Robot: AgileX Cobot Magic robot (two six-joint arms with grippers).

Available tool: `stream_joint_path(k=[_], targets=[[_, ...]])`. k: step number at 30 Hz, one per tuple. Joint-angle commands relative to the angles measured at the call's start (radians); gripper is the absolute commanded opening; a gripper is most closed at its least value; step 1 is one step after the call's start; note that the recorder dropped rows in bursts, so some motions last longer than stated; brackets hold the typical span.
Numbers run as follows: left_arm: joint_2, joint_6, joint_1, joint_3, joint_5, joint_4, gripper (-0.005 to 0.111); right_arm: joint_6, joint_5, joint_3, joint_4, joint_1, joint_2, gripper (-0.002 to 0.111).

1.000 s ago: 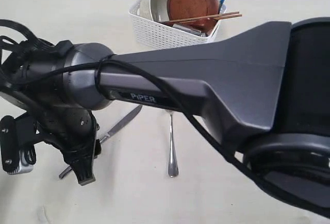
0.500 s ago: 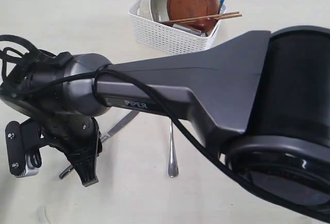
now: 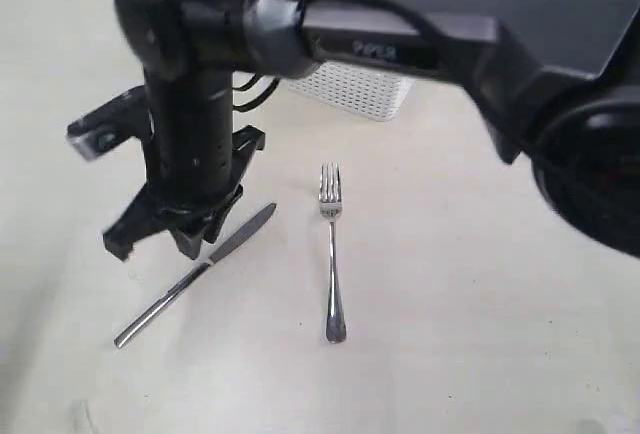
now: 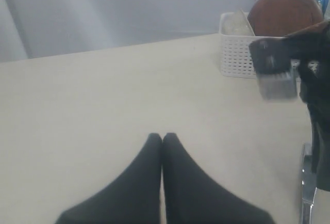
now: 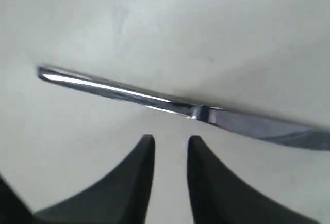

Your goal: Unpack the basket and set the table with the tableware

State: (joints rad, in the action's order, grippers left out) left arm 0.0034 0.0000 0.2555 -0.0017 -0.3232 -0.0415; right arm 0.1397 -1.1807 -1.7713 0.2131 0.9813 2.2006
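Our right hand (image 5: 170, 140) hangs just above the knife (image 3: 197, 274), fingers slightly apart and empty; our left hand (image 4: 162, 137) is pressed together. The knife lies on the desk (image 3: 480, 284) near the fork (image 3: 332, 254). We should rise straight, not nudging it, then reach for the basket (image 3: 350, 89).

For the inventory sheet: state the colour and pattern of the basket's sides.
The basket is white with perforated lattice sides; the exterior view shows it best.

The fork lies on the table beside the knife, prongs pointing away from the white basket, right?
Not quite. The fork lies on the table beside the knife, but its prongs point toward the white basket, not away; the exterior view shows it.
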Motion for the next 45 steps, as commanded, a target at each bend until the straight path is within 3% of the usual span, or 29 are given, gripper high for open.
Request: stream_joint_path(k=[1,12,14,19,23,33,41,45], targets=[[-0.003,0.0,0.006,0.002,-0.001,-0.003,0.0,-0.26,-0.022,-0.005,0.246,-0.043,-0.017,0.048],[-0.003,0.0,0.006,0.002,-0.001,-0.003,0.0,-0.873,0.059,0.004,0.043,0.042,-0.017,0.049],[-0.003,0.0,0.006,0.002,-0.001,-0.003,0.0,-1.069,0.056,0.024,-0.04,0.065,-0.017,0.049],[-0.003,0.0,0.006,0.002,-0.001,-0.003,0.0,-1.274,0.266,0.094,-0.043,0.114,-0.017,0.049],[-0.003,0.0,0.006,0.002,-0.001,-0.003,0.0,-1.329,0.409,0.135,-0.005,0.119,-0.017,0.049],[-0.003,0.0,0.006,0.002,-0.001,-0.003,0.0,-1.345,0.373,0.179,-0.001,0.103,-0.038,0.049],[-0.003,0.0,0.006,0.002,-0.001,-0.003,0.0,-1.354,0.114,0.181,-0.133,0.083,-0.107,0.049],[-0.003,0.0,0.006,0.002,-0.001,-0.003,0.0,-1.422,0.31,0.237,-0.1,0.106,-0.101,0.049]])
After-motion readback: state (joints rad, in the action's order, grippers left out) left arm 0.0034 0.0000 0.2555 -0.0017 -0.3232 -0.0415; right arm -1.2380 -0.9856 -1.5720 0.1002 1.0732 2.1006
